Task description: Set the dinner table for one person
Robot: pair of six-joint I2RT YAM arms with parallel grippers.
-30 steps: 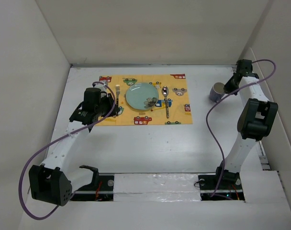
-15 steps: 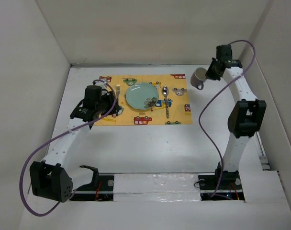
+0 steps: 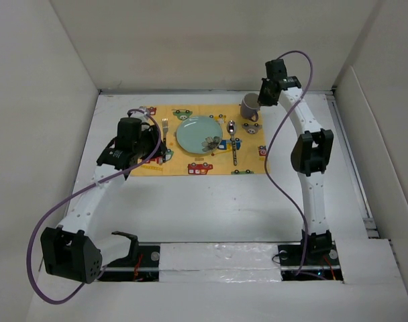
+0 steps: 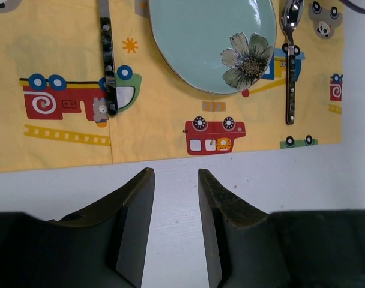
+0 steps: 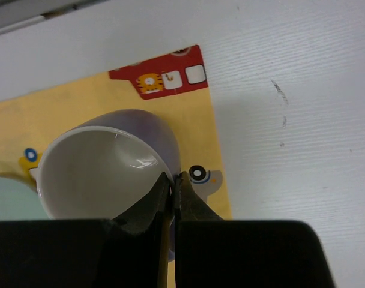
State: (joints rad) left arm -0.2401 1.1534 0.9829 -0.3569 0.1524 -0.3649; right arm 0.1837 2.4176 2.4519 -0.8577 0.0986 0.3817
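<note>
The table (image 3: 211, 201) is a hard, flat, fixed white top. It offers nothing to grip and will carry the setting without give. It lies under both grippers. The mat (image 3: 190, 161) lies on its far half, thin soft cloth that would likely wrinkle if dragged.

The plate (image 3: 194, 133) sits at the middle of the mat.

The mug (image 5: 98, 174) looks stiff, smooth and breakable, and light enough for a rim pinch. The wall beside the handle is a fair hold. It is tilted over the mat's far right corner. Whether its base touches the cloth cannot be told from these views.

The spoon (image 3: 232, 137) lies just right of the plate and the fork (image 3: 165, 127) just left, both slim and rigid.

The right gripper (image 5: 172, 180) is clamped on the mug's rim, one finger inside and one outside. The left gripper (image 4: 175, 177) is empty with its fingers parted, over bare table just beside the mat's near edge.
</note>
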